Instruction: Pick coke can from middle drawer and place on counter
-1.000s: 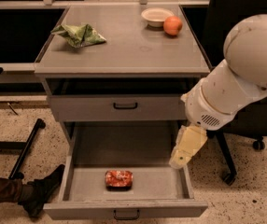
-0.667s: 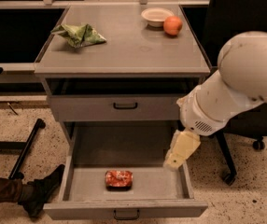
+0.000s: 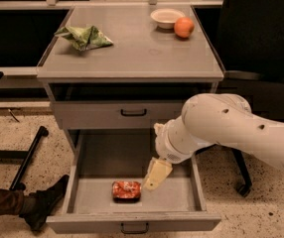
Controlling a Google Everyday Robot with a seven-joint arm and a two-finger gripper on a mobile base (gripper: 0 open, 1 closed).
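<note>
Speckled flooring surrounds a grey drawer cabinet. On the counter [image 3: 132, 53], a crumpled green bag [image 3: 85, 36] lies at 10 o'clock, and a white bowl [image 3: 166, 17] and an orange [image 3: 183, 27] sit touching at 1 o'clock. The upper drawer front [image 3: 102, 115] is closed. Below it the middle drawer [image 3: 107, 157] stands pulled out, with the coke can [image 3: 126, 190] lying on its side near the front wall. The white arm [image 3: 226, 125] reaches in from 3 o'clock. The gripper [image 3: 157, 175] hangs inside the drawer, just beside the can at its 2 o'clock. I cannot tell whether the gripper is spread or closed. A dark shoe [image 3: 45, 205] rests at 8 o'clock.
</note>
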